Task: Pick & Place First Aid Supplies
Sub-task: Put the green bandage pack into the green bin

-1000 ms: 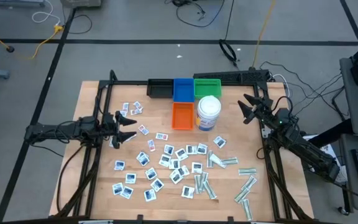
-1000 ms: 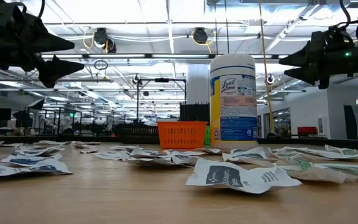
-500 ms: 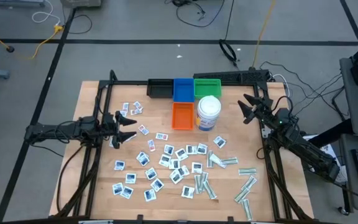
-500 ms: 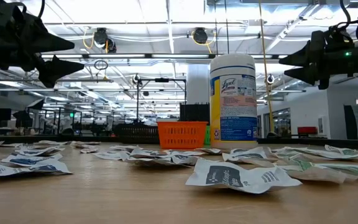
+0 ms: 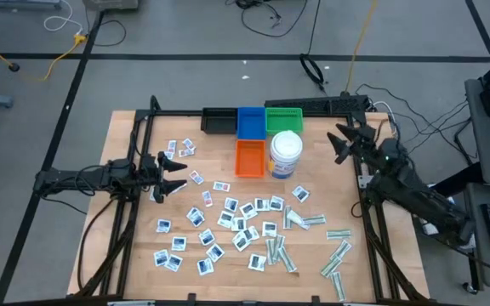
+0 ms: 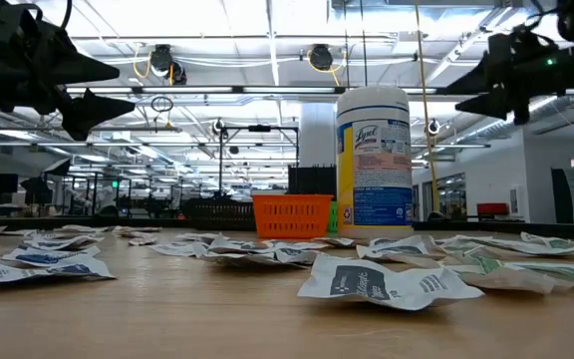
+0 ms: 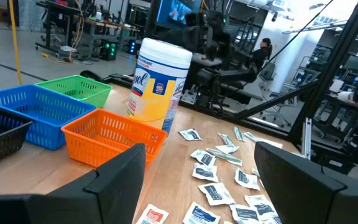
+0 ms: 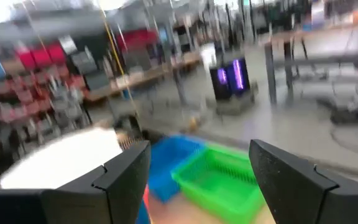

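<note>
The first aid supplies, many small white square packets (image 5: 228, 217) and narrow pale grey-green strips (image 5: 311, 221), lie flat and scattered over the wooden table's middle and near right. My left gripper (image 5: 175, 175) hovers open at the table's left, pointing level toward the packets, with nothing between its fingers (image 7: 120, 177). My right gripper (image 5: 339, 143) hangs open in the air at the far right, beside the wipes canister (image 5: 286, 154), pointing level toward the baskets. In the low view both grippers, the left (image 6: 98, 87) and the right (image 6: 456, 96), are well above the tabletop.
Black (image 5: 218, 121), blue (image 5: 250, 121) and green (image 5: 283, 117) baskets stand in a row at the far edge, and an orange basket (image 5: 249, 158) stands in front of them beside the canister. A black frame (image 5: 143, 127) runs around the table's edges.
My right gripper has risen higher above the table's far right and stayed open; my left arm has kept still. The packets and strips lie as before.
</note>
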{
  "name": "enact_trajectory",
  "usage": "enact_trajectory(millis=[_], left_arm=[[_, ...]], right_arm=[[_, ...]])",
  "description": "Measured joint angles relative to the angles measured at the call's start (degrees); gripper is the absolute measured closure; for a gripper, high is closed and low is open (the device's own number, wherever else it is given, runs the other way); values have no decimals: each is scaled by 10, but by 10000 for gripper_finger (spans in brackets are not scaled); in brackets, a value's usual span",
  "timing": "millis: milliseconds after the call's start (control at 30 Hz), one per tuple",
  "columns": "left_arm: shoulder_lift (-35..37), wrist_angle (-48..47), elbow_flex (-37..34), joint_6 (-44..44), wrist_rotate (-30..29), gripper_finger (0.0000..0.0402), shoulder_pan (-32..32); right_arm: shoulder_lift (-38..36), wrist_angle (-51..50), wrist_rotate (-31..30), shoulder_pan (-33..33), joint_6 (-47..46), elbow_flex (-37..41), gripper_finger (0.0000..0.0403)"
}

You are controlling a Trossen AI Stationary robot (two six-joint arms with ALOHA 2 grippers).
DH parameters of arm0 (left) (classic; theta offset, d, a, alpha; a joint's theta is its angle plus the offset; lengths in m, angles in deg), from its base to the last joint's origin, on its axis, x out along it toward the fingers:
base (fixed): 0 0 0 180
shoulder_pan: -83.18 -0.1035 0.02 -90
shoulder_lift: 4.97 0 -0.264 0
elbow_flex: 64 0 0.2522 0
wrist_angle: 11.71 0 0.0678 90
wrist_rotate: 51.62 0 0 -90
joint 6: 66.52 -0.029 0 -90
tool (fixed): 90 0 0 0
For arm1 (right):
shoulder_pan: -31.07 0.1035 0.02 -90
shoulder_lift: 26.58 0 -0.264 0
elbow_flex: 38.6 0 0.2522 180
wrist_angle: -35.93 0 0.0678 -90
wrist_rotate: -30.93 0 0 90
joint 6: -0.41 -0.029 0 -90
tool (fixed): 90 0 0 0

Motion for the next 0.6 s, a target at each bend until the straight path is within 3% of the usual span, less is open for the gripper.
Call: enact_trajectory(millis=[267, 600], left_arm=[[0, 0, 0, 0, 0, 96, 0], [0, 0, 0, 0, 0, 96, 0]], right_arm=[[168, -211, 46, 7, 50, -214, 135], [332, -487, 46, 58, 36, -474, 136]])
